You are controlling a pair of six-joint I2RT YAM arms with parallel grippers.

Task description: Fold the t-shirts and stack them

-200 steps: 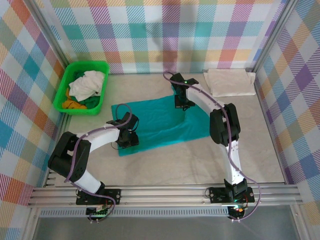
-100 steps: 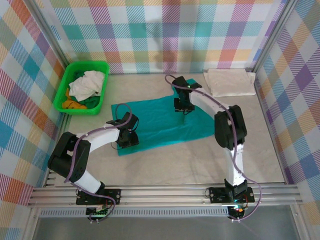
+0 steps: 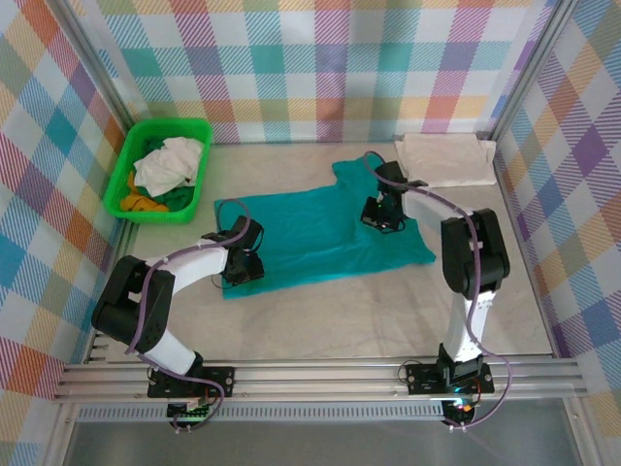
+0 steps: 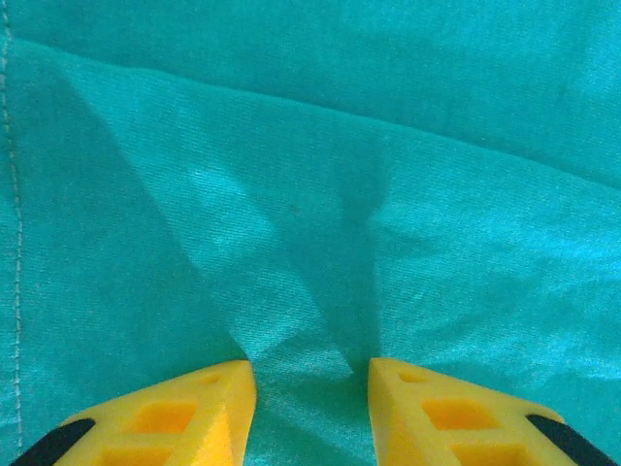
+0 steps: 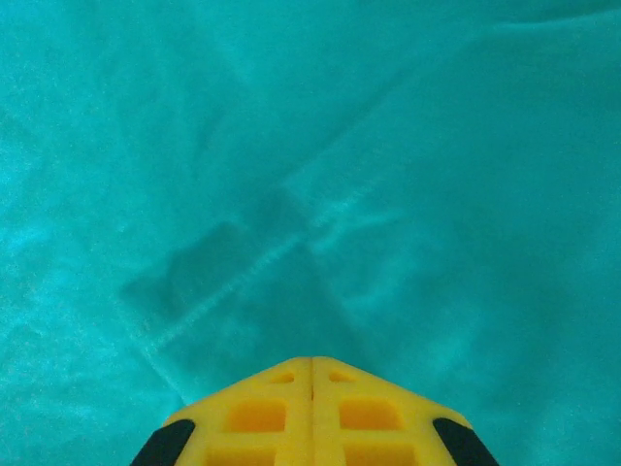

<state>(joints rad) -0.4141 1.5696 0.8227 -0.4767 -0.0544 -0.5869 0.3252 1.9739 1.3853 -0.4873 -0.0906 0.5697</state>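
At the middle of the desk the teal t-shirt is laid out flat and spread wide, so that it can be folded. On its near left part, close to the hem, the left fingers are set down apart. A low ridge of cloth is raised between their tips but is not clamped, and the cloth is judged to be pinned there or about to be gathered. On its far right part the right fingers are pressed together, tips on the cloth beside a seam. Whether any cloth is caught between them cannot be told. With both ends weighted in this way, the shirt is held stretched and fairly smooth.

Just beyond its far right corner a folded cream t-shirt is placed, likely as the start of the stack. To its far left a green basket is set, with loose t-shirts heaped inside. The way from the teal t-shirt to the cream one is judged open, with the right arm lying closest to it.
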